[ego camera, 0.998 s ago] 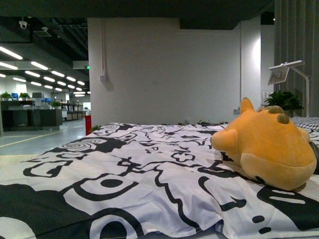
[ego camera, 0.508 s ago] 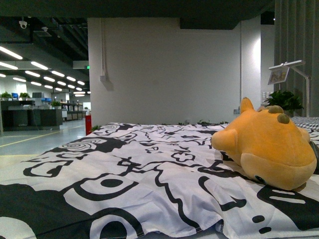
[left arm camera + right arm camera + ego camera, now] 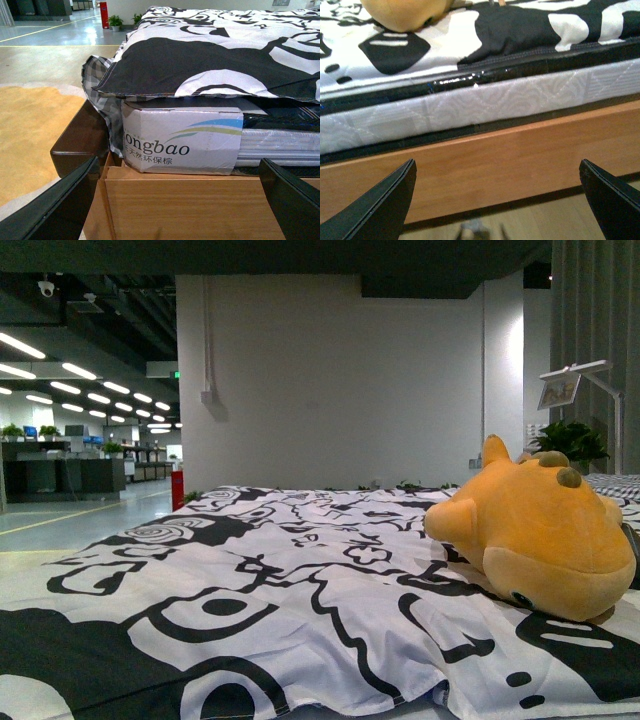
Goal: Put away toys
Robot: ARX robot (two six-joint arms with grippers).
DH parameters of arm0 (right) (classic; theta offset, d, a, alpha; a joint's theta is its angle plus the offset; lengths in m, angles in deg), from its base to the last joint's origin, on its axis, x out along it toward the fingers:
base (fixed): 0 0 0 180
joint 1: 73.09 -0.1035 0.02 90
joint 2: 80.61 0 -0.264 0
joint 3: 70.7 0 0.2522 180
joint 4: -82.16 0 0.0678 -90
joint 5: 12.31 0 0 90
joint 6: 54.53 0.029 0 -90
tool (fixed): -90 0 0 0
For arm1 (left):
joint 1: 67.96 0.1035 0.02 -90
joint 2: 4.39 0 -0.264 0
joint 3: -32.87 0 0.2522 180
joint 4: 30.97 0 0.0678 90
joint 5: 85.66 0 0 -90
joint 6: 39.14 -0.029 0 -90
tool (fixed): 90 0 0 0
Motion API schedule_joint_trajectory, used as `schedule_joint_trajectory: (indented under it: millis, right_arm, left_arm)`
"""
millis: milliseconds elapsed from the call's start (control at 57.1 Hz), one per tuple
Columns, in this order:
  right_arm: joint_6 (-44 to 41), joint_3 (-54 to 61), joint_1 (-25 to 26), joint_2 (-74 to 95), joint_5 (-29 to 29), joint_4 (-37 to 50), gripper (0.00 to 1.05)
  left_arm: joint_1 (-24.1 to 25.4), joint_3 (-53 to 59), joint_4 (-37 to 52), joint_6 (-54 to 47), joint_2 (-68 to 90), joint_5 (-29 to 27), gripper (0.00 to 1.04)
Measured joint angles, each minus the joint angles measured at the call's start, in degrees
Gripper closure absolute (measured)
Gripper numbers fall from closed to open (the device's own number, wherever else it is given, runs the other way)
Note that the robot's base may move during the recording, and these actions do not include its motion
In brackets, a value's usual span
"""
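An orange-yellow plush toy (image 3: 540, 535) with a pointed fin and a small dark eye lies on the black-and-white patterned bedsheet (image 3: 300, 580), at the right in the front view. Its rounded underside shows in the right wrist view as the toy (image 3: 405, 12) near the sheet's edge. My right gripper (image 3: 497, 200) is open, low in front of the wooden bed frame (image 3: 485, 155), well short of the toy. My left gripper (image 3: 177, 200) is open too, facing the bed's corner with nothing between its fingers. Neither arm appears in the front view.
A printed mattress wrapper (image 3: 180, 140) sits under the sheet at the bed's corner. A dark wooden piece (image 3: 80, 140) stands beside it. The quilted mattress side (image 3: 470, 110) runs above the frame. A potted plant (image 3: 570, 443) and a lamp (image 3: 580, 380) stand behind the bed.
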Motion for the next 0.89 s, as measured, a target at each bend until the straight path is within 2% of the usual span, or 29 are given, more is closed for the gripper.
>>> schedule_joint_trajectory:
  millis: [298, 648, 788, 893]
  right_arm:
    - [0.6, -4.6, 5.7, 16.9, 7.3, 16.7, 0.06]
    - [5.2, -8.2, 9.3, 37.7, 26.4, 33.1, 0.06]
    - [7.0, -11.5, 9.6, 41.5, 27.8, 36.0, 0.06]
    - [7.2, -14.6, 8.2, 44.9, 26.3, 37.8, 0.06]
  left_arm:
    - [0.0, 0.0, 0.0, 0.0, 0.0, 0.0, 0.06]
    - [0.0, 0.0, 0.0, 0.0, 0.0, 0.0, 0.06]
    - [0.0, 0.0, 0.0, 0.0, 0.0, 0.0, 0.06]
    - [0.0, 0.0, 0.0, 0.0, 0.0, 0.0, 0.06]
